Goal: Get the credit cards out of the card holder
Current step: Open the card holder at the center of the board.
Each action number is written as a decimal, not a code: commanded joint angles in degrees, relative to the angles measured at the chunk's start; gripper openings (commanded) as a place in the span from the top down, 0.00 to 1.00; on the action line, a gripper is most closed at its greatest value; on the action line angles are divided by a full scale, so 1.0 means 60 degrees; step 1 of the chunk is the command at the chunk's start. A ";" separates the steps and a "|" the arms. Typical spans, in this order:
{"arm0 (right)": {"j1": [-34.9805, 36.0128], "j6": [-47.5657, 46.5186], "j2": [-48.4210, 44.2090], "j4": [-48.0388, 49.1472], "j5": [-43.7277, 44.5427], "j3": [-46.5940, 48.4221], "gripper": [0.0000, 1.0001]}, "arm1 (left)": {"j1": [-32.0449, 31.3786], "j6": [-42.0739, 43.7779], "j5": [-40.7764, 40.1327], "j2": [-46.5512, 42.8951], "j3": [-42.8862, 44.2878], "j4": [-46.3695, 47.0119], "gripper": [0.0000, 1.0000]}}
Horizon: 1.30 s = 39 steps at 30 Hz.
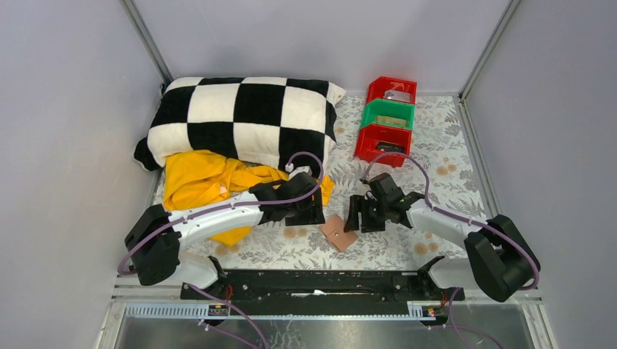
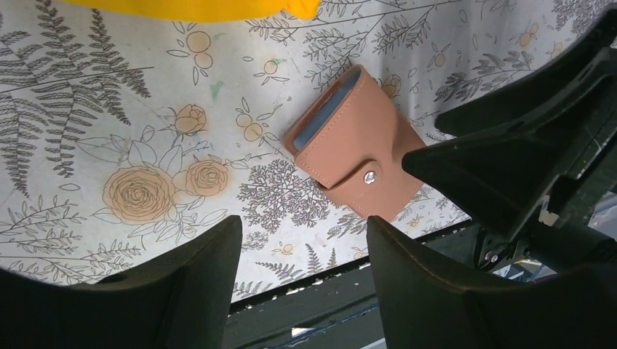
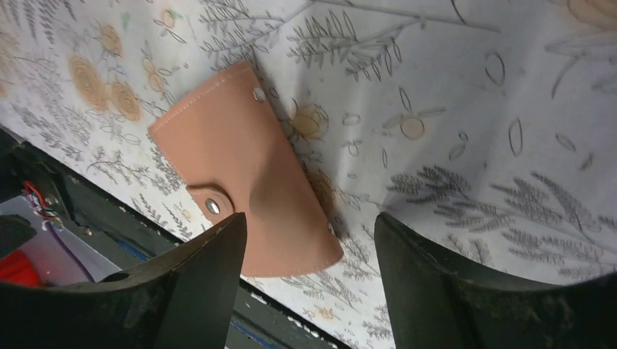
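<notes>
Card holder (image 1: pixel 339 233): lies flat and folded shut on the floral surface (image 1: pixel 389 251), near its front edge, between the two arms and turned at an angle to that edge.
Snap tab (image 2: pixel 370 177): wraps over the fold and is pressed onto its stud. That is why the leather stays flat and closed, and it has to be popped before anything can come out.
Credit cards: none in view. Only a grey-blue edge (image 2: pixel 331 116) shows at one end of the fold, so I judge they sit hidden inside.
Left tool (image 1: pixel 309 211): released, fingers spread, nothing between them. It sits just beside the holder, not touching it, and its camera looks straight at the tab.
Right tool (image 1: pixel 361 217): also released and empty, just beside the holder on the other side, the stud close to one finger in its own view.
Why they flank it: probably so one can pin the leather while the other lifts the tab, since a thin flat thing would otherwise slide.
Progress: opening step not yet done.
Risk: the holder may skid on the surface if pushed from one side only.
Yellow cloth (image 1: pixel 204 182): well apart and plays no part here.
</notes>
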 commanded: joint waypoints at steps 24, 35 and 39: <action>-0.0293 0.3548 -0.0623 0.4717 -0.1812 -0.2805 1.00 | 0.0191 -0.0149 0.0749 -0.0086 -0.0811 0.1660 0.38; -0.0297 0.3878 -0.0793 0.4359 -0.1115 -0.2695 1.00 | -0.1350 -0.0355 -0.0573 0.1999 0.0540 0.1876 0.47; -0.0290 0.3870 -0.0743 0.4363 -0.1133 -0.2667 1.00 | -0.1680 -0.0380 -0.1888 0.2634 0.1478 0.0867 0.49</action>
